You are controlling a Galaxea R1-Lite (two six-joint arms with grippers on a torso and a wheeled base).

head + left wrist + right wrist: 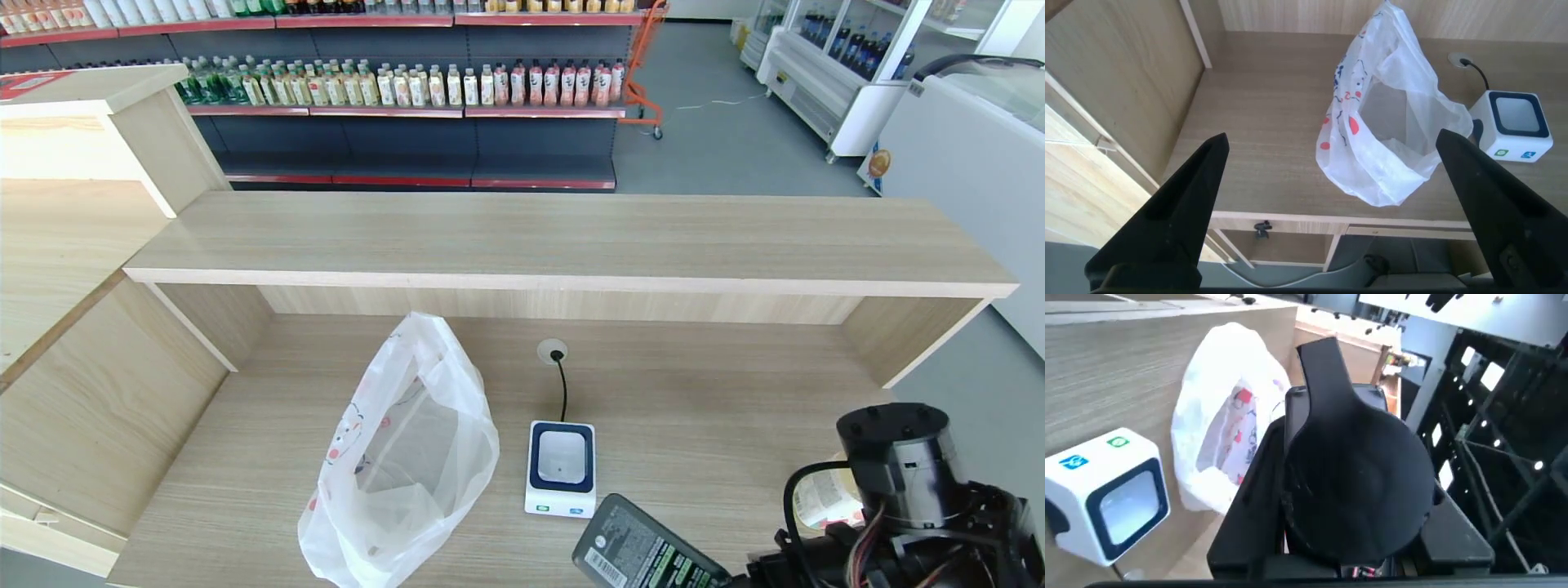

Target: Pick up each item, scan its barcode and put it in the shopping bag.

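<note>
— Nearest the head camera, what does the right gripper (736, 575) have?
— It has a dark grey pump bottle with rounded corners. The fingers are pinched on one end, and the bottle sticks out from them at a slant over the counter top.
— Any labelling?
— One white barcode sticker at the corner farthest from the gripper, with a round white mark beside it. Rows of small white print and green bars run along the face, too small to make out.
— What's closest to the bottle?
— Just beyond its free end sits the barcode scanner (560, 467). It's a white plastic cube with a dark blue frame around a pale grey window, and a green and a blue icon on its front. Its black cable (562, 388) runs to a round grommet (553, 351).
— And the bag?
— On the far side of the scanner from the right gripper stands the shopping bag (408, 457). It's thin translucent white plastic, crumpled, mouth gaping, with a red and dark cartoon print. It lies ahead of the left gripper (1333, 143), whose two dark fingers are spread wide.
— Anything by the right arm?
— One pale packet (823, 496) with red and fine print, lying partly hidden under the right wrist.
— Surface?
— Light wood-grain laminate counter (694, 408) with a raised ledge. Beyond it are shelves of bottled drinks (408, 86).
</note>
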